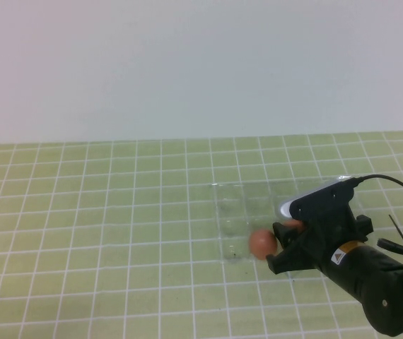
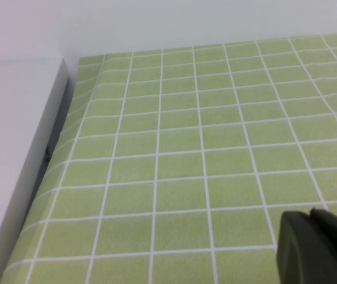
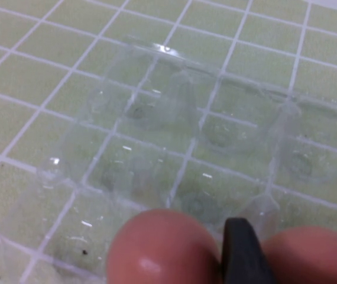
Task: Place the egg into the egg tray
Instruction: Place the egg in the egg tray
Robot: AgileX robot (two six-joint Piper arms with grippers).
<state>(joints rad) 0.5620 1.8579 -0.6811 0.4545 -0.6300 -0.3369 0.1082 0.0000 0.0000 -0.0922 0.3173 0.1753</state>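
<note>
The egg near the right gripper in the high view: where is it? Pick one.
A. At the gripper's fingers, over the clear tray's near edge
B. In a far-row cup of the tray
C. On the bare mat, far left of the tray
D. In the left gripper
A. The egg sits at the right gripper, over the near edge of the egg tray; the left gripper shows only above bare mat.

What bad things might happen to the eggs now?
The right gripper sits over the near edge of the clear plastic egg tray, with one smooth orange-brown egg beside its finger.

1. A second orange-brown egg lies on the finger's other side, so it may get knocked.
2. The tray is nearly invisible, so an egg might land between cups.

The left gripper hovers over bare mat.
</note>
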